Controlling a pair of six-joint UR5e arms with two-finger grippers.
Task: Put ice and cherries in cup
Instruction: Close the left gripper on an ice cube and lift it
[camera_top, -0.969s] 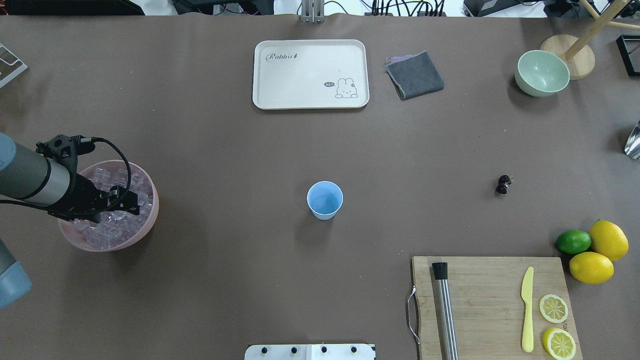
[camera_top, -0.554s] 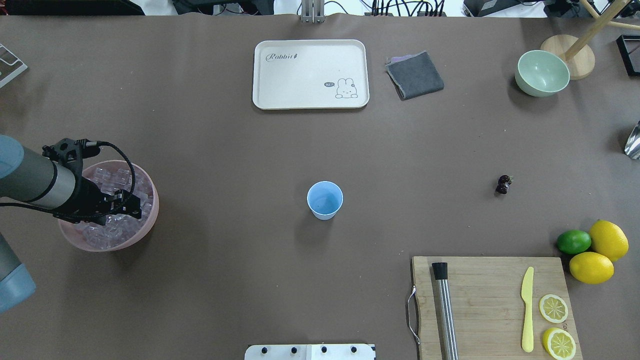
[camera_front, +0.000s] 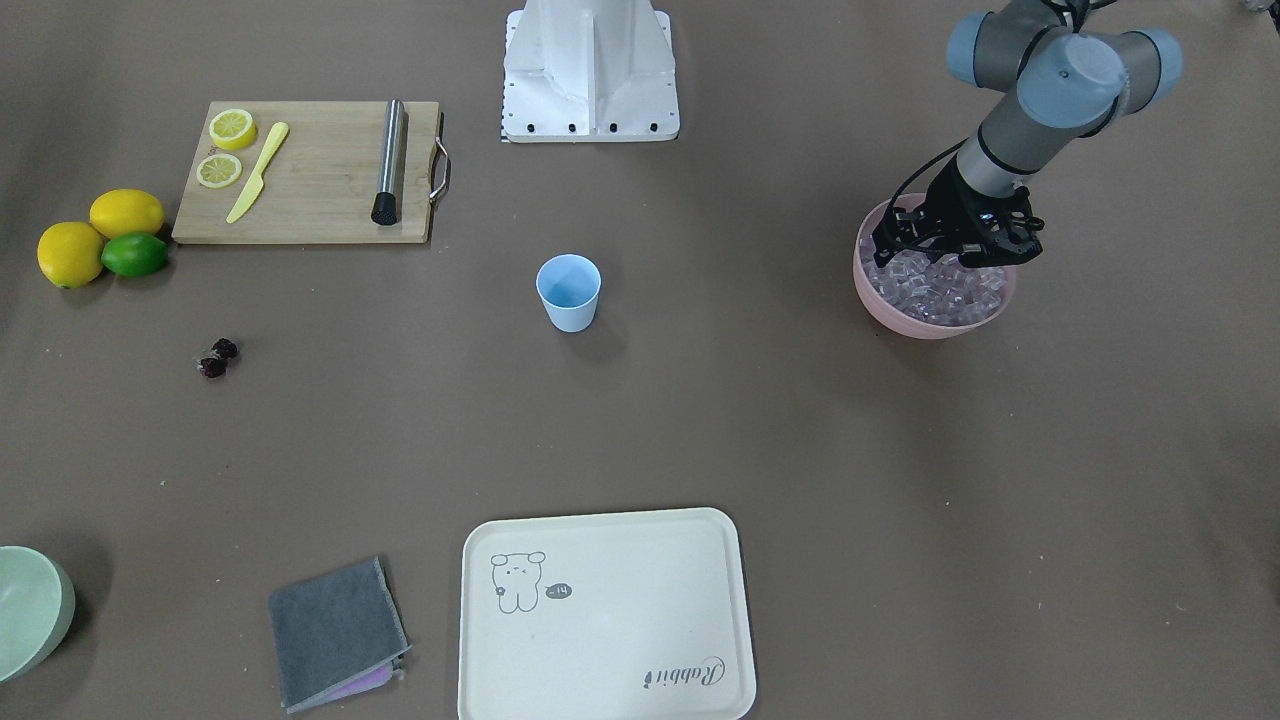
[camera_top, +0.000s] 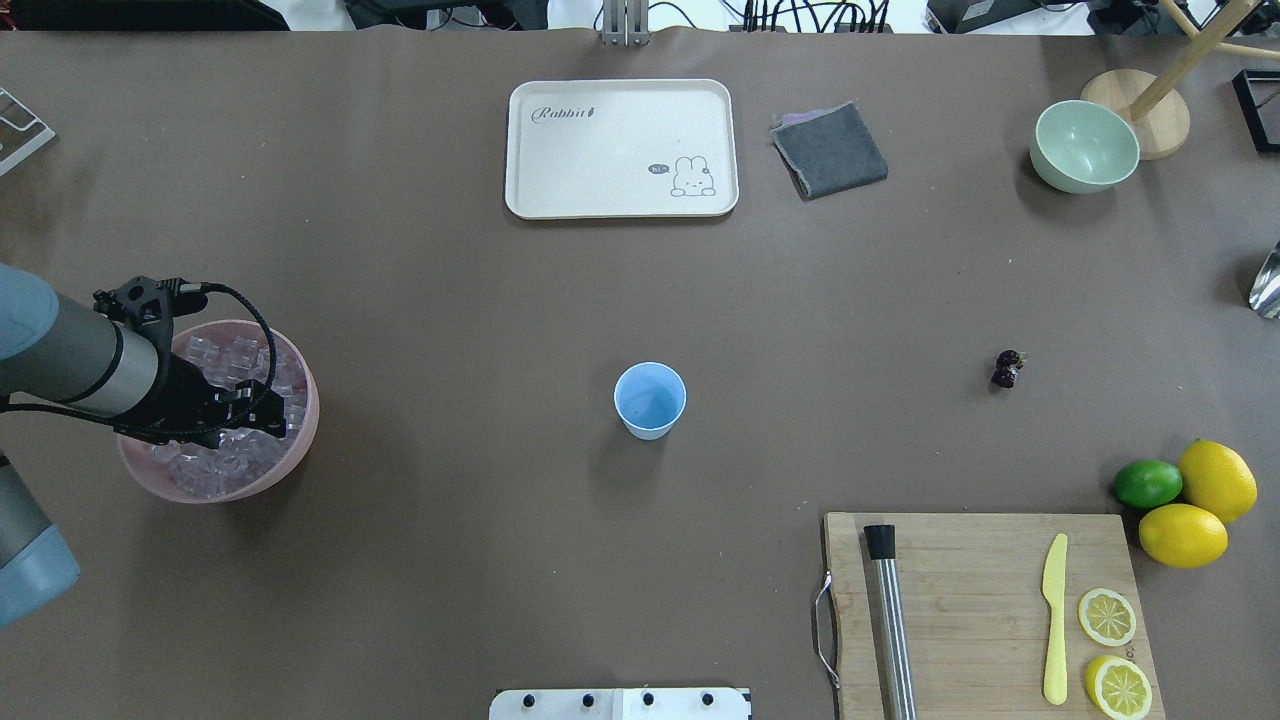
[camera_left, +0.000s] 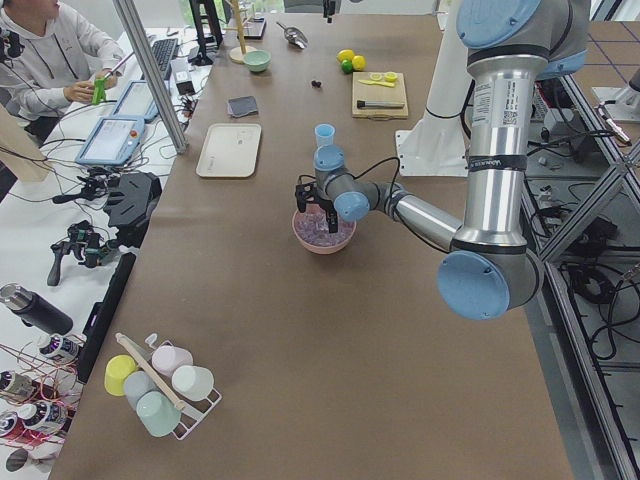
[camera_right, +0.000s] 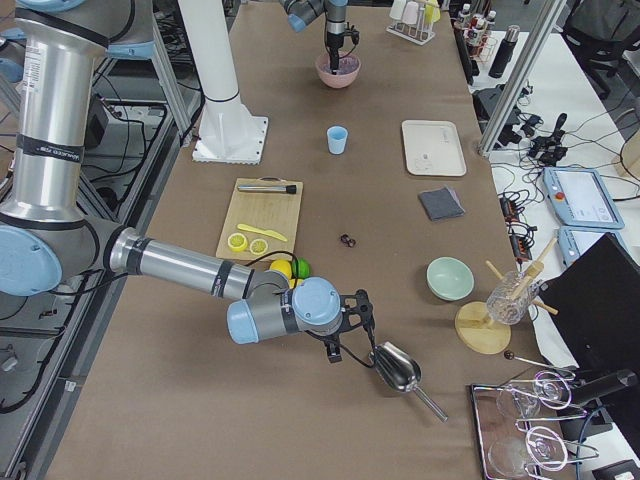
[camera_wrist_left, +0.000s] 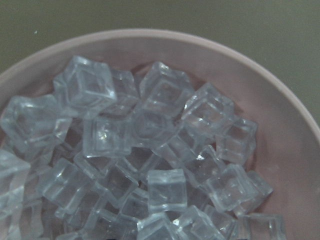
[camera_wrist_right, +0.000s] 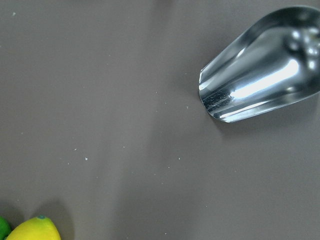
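The light blue cup (camera_top: 650, 400) stands upright and empty at the table's middle, also in the front view (camera_front: 569, 292). The ice (camera_wrist_left: 150, 165) is a heap of clear cubes that fills a pink bowl (camera_top: 300, 440) at the left. My left gripper (camera_top: 268, 412) points down into the bowl with its jaws apart, tips among the cubes; no fingers show in the left wrist view. The dark cherries (camera_top: 1007, 368) lie on the table far right of the cup. My right gripper (camera_right: 358, 318) shows only in the right side view, beside a metal scoop (camera_wrist_right: 265, 65); it is wide open.
A cream tray (camera_top: 620, 148), a grey cloth (camera_top: 830, 150) and a pale green bowl (camera_top: 1085, 145) lie along the far side. A cutting board (camera_top: 980, 610) with a steel muddler, yellow knife and lemon slices is front right, beside two lemons and a lime (camera_top: 1148, 483).
My left arm has shifted a little right and toward the robot over the pink bowl, and the gripper has sunk lower into the ice. Cup and cherries have not moved.
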